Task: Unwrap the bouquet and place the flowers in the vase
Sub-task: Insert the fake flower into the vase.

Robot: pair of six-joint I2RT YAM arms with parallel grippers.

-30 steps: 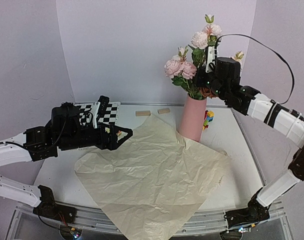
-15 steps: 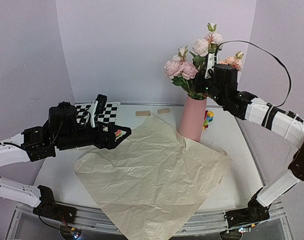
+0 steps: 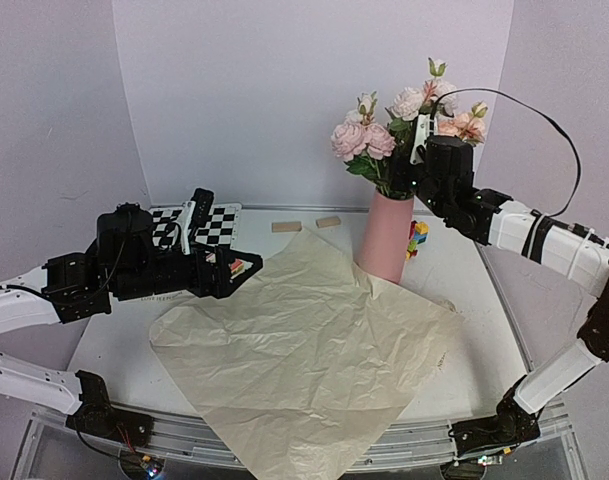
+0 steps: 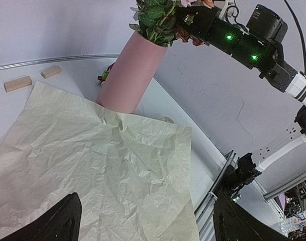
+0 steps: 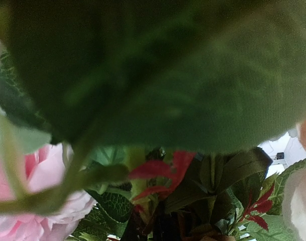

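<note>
1. The flowers (image 3: 404, 110) sit a bit lower in the vase (image 3: 386, 235) than a second ago. The bunch has swung a little to the right, and my right arm moved down.
2. My right gripper (image 3: 412, 170) is up in the leaves at the vase mouth, fingers pressed together. I cannot tell if a stem is caught between them.
3. I think the flowers are in, so the job looks nearly done.
4. My left gripper (image 3: 234, 268) hangs over the desk's left side, fingers spread wide, holding nothing.
5. The paper (image 3: 304, 350) lies open across the middle of the desk (image 3: 114, 345), one corner over the front edge. The vase stands near the back edge, toward the right.
6. Two wood blocks (image 3: 286, 227) and a checkerboard (image 3: 219, 225) sit along the back edge. Toy blocks (image 3: 417, 238) sit just beside the vase. Plain pale walls (image 3: 244, 90) close in the desk.
</note>
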